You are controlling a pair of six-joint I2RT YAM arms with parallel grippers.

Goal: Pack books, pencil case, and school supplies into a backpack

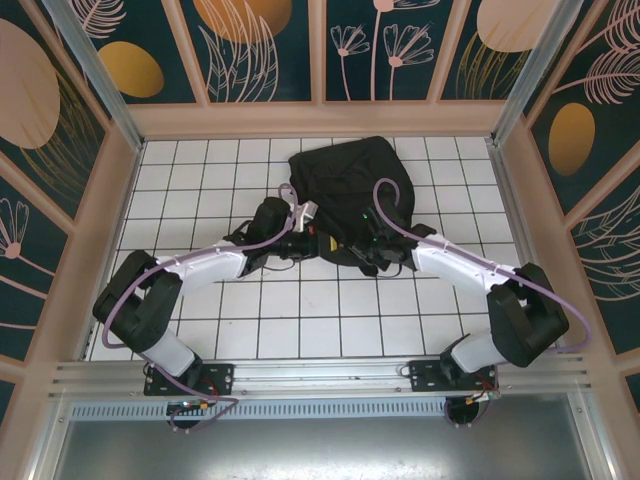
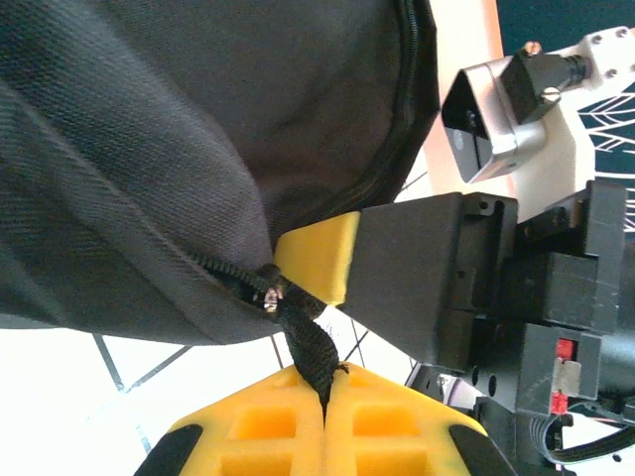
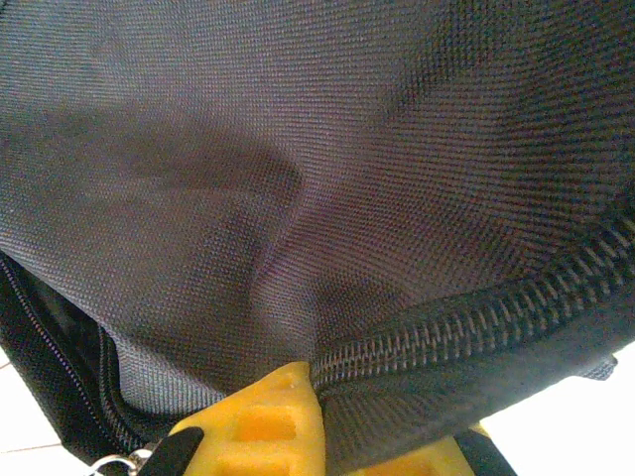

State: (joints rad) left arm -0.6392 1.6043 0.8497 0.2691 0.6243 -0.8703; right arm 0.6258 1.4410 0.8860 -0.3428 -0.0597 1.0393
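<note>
Top external view shows you the large black fabric backpack (image 1: 345,185) lying at the far middle of the white tiled desk (image 1: 300,310), with both arms at its near edge. Your left gripper (image 2: 324,382) is closed tight on the black woven zip tab (image 2: 310,347). Your right gripper (image 3: 347,436) is pinched closed on the backpack's zip edge.

Left arm (image 1: 200,268) and right arm (image 1: 460,262) angled inward, left fingers (image 2: 258,436) pinched together, right fingers (image 3: 268,426) clamped too
</note>
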